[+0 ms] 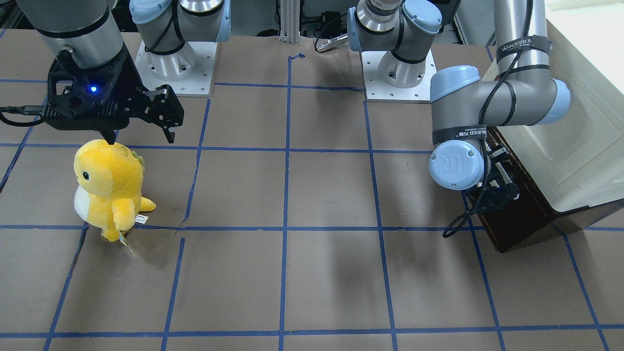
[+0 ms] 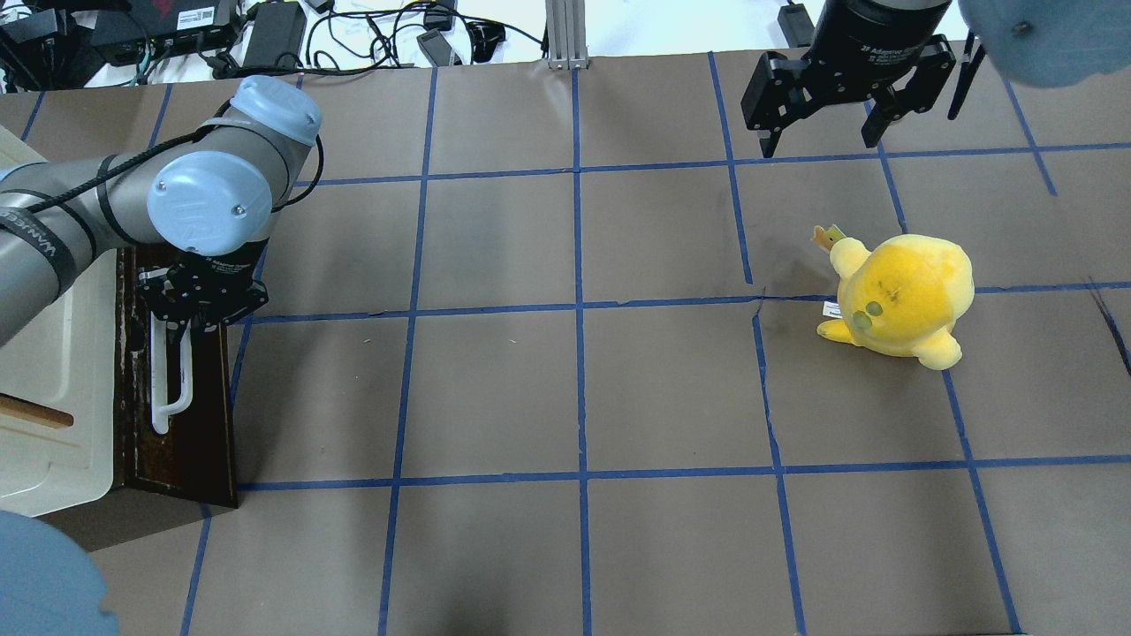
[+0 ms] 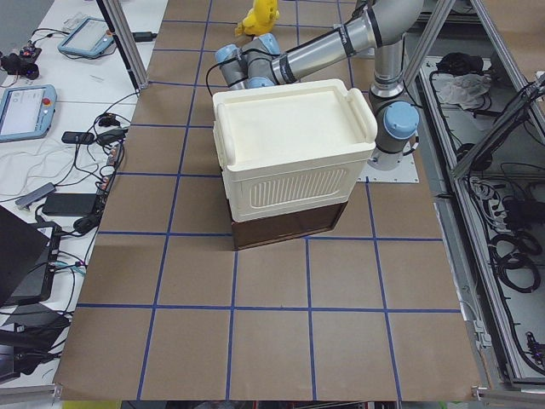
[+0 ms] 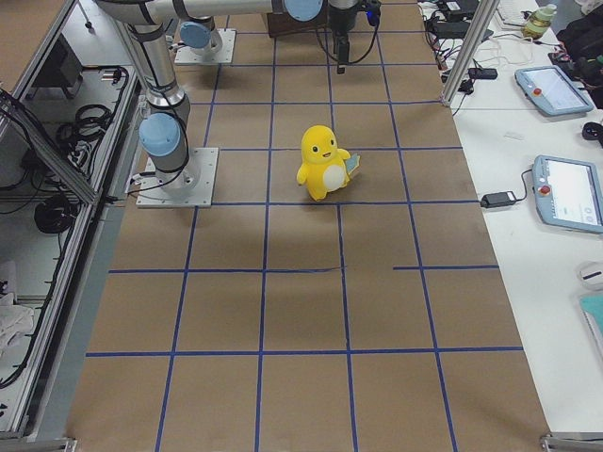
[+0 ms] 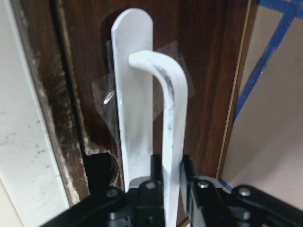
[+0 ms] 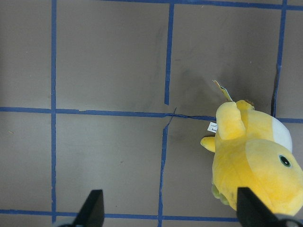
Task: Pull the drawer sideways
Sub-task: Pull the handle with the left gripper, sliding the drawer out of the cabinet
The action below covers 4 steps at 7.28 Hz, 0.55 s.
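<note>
Drawer (image 2: 199, 424) was seated under cream cabinet (image 2: 53, 353) at table's left end, seemingly not yet drawn out. Left gripper (image 5: 171, 170) was clamped on white bar handle (image 5: 168, 109), ready for sideways pull. Right gripper (image 2: 817, 141) was parked spread and empty near yellow plush (image 2: 901, 296), clear of work.

The left arm (image 1: 531, 105) and right arm (image 1: 73, 29) are shiny grey tubes with round light blue caps (image 1: 456, 165). A black cable (image 1: 487, 109) is tied on with black bands (image 1: 524, 46) with white letters. The left end effector (image 2: 179, 329) and right end effector (image 1: 141, 140) are black. The right one has 1 blue light (image 1: 92, 89).
</note>
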Each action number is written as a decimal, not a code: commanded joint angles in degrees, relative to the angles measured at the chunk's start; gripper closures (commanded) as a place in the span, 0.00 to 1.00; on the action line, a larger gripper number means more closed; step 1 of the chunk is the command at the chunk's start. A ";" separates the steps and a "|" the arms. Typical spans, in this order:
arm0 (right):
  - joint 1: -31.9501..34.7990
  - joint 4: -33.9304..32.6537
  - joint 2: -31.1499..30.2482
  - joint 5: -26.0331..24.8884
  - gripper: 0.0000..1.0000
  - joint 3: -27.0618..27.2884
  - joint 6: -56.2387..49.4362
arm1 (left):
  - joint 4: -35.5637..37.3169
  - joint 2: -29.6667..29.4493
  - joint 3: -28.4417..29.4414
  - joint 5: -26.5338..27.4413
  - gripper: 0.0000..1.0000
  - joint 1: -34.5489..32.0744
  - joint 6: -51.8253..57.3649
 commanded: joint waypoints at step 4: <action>0.00 0.00 0.00 0.01 0.00 0.00 0.00 | 0.22 -0.75 0.24 -0.09 1.00 0.00 -0.17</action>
